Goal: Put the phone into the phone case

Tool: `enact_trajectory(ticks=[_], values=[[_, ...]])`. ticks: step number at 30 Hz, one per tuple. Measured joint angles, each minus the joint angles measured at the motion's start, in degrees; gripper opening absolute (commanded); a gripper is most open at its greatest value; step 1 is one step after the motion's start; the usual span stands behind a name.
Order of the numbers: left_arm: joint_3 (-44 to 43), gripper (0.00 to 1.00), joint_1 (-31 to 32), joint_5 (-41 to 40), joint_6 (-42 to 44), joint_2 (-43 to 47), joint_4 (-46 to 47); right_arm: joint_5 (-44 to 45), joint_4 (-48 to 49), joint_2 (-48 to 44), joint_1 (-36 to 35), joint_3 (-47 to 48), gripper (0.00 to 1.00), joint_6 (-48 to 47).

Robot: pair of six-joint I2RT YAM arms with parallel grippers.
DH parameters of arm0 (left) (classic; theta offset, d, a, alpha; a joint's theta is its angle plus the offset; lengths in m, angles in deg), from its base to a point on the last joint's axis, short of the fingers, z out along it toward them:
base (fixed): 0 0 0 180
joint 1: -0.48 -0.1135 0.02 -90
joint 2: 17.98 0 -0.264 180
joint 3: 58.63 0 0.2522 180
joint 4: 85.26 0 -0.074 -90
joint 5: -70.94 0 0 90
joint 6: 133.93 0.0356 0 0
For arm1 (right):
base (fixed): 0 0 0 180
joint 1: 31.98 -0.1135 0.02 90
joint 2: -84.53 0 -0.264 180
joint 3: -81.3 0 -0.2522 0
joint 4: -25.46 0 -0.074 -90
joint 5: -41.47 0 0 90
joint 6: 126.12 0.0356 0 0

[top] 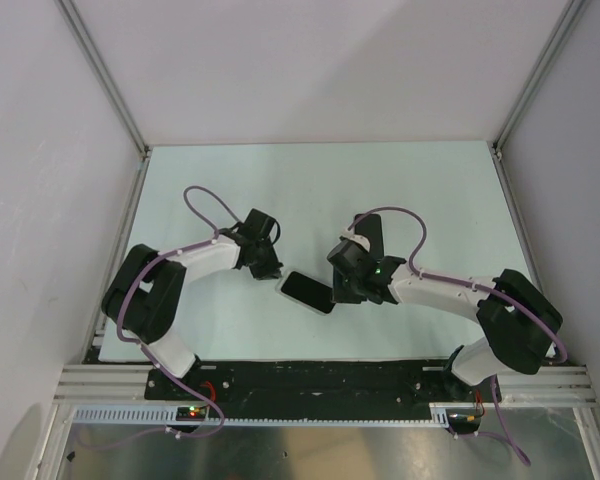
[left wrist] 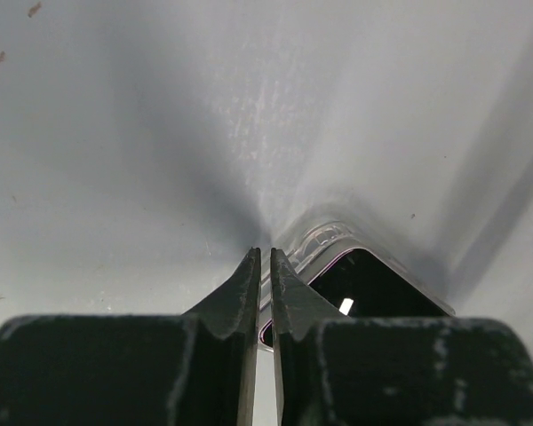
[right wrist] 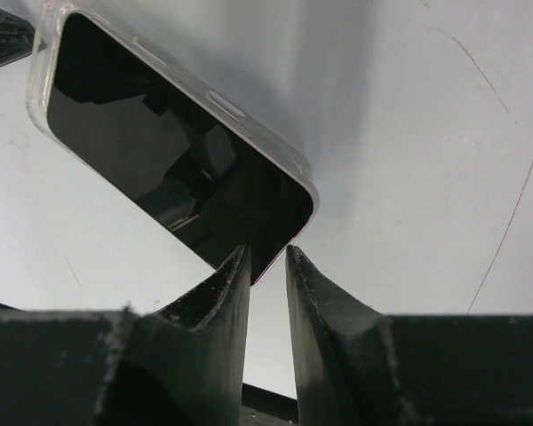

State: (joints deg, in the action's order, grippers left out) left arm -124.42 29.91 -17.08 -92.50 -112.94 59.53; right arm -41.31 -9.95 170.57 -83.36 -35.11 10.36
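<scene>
The phone [top: 308, 291], black with a glossy screen, lies face up on the table between both arms. The clear phone case [right wrist: 215, 96] shows as a see-through rim along its edges; in the left wrist view the case [left wrist: 324, 240] sticks out past the phone [left wrist: 373, 288] at one corner. My left gripper [top: 272, 272] is at the phone's left end, its jaws shut to a hairline gap right at that case corner [left wrist: 265, 259]. My right gripper [top: 342, 290] is at the phone's right end, jaws slightly apart, with the phone's near corner [right wrist: 268, 257] between the tips, touching only the left finger.
The white table [top: 420, 200] is boxed in by grey walls with metal posts at the back corners [top: 145, 150]. A black base rail [top: 320, 378] runs along the near edge.
</scene>
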Motion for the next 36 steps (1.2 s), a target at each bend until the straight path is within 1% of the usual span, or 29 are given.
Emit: enact_trajectory(ticks=[10,22,36], values=[[0.61,0.12,0.09,0.02,-0.44,0.00,0.39,0.52,0.15,0.00,-0.17,-2.23,0.28,1.33],[0.72,0.11,0.35,-0.07,-0.48,0.00,0.72,0.50,2.86,0.72,-0.22,-2.23,0.26,1.84],[1.09,0.11,1.01,-0.79,-0.52,0.02,1.64,1.27,1.88,1.84,-0.61,-1.46,0.26,1.90]])
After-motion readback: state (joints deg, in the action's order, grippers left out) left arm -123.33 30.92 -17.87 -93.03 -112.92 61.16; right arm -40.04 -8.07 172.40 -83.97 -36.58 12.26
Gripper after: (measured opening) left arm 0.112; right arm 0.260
